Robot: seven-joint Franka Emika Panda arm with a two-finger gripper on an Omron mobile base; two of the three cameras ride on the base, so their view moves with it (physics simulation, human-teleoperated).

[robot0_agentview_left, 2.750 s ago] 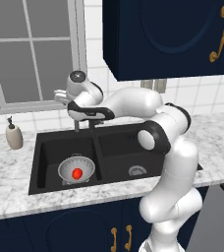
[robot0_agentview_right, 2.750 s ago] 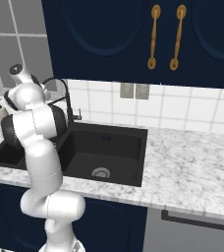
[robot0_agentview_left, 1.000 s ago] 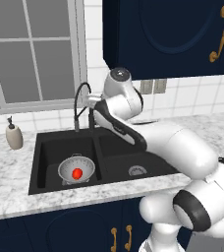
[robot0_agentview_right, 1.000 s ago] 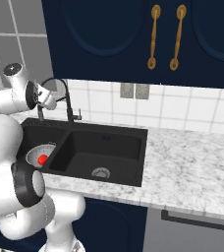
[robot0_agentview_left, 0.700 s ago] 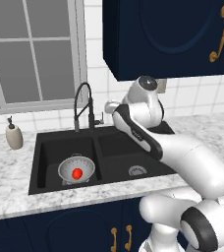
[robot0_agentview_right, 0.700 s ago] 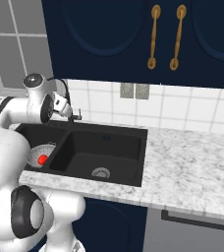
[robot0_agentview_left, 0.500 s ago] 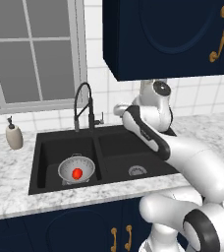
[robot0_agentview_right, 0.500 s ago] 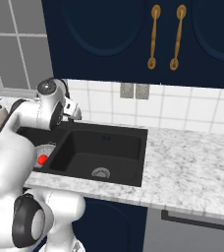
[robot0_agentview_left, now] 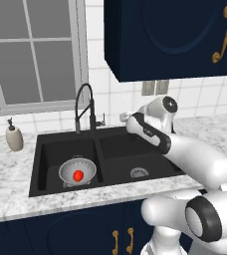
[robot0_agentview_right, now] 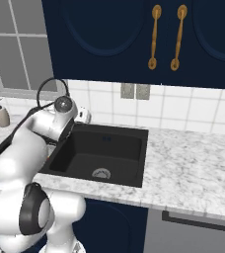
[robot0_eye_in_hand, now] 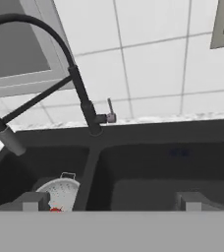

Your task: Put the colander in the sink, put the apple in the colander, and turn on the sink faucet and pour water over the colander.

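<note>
The black double sink (robot0_agentview_left: 116, 141) is set in the marble counter. In its left basin stands the silver colander (robot0_agentview_left: 70, 168) with the red apple (robot0_agentview_left: 78, 175) inside it. The black gooseneck sink faucet (robot0_agentview_left: 84, 105) rises behind the divider, its spout over the left basin; no water shows. My gripper (robot0_agentview_left: 123, 117) hovers above the back of the right basin, right of the faucet, apart from it. In the hand view the gripper (robot0_eye_in_hand: 111, 203) is open and holds nothing, facing the faucet (robot0_eye_in_hand: 79, 88) and its silver lever (robot0_eye_in_hand: 111, 110), with the colander (robot0_eye_in_hand: 61, 191) low left.
A beige soap bottle (robot0_agentview_left: 14, 138) stands on the counter left of the sink. Dark blue wall cabinets (robot0_agentview_left: 170, 35) hang overhead. A wall outlet (robot0_agentview_right: 134, 91) sits on the tiles behind. Marble counter (robot0_agentview_right: 193, 168) stretches right of the sink.
The hand has swung right, away from the faucet, and now sits over the back of the right basin. Colander, apple and faucet have stayed where they were.
</note>
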